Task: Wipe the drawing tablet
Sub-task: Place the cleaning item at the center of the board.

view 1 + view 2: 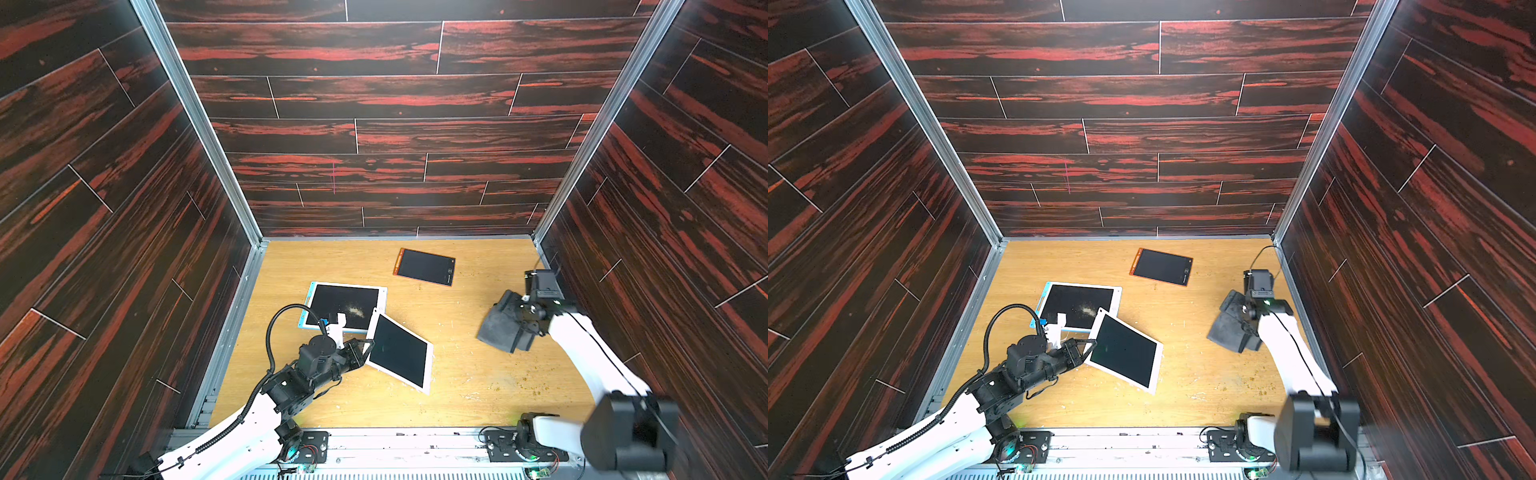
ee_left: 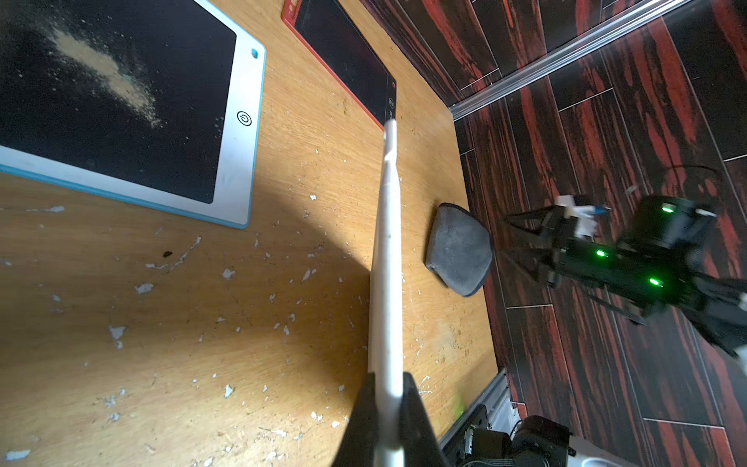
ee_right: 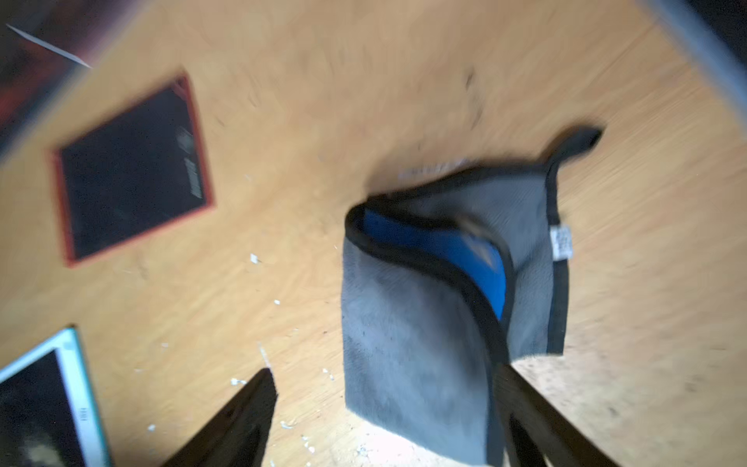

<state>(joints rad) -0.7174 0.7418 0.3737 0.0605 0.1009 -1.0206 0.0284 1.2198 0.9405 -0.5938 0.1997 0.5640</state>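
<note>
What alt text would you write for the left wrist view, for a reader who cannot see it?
The left jaws clamp a white tablet seen edge-on, over the wooden table. Beyond lie a blue-rimmed tablet dusted with powder, and a grey cloth.

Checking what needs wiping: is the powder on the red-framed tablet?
No, the powder lies on the blue-edged tablet, not the red-framed tablet.

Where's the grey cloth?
In both top views the grey cloth is at the table's right side, under the right gripper, close to the right wall.
</note>
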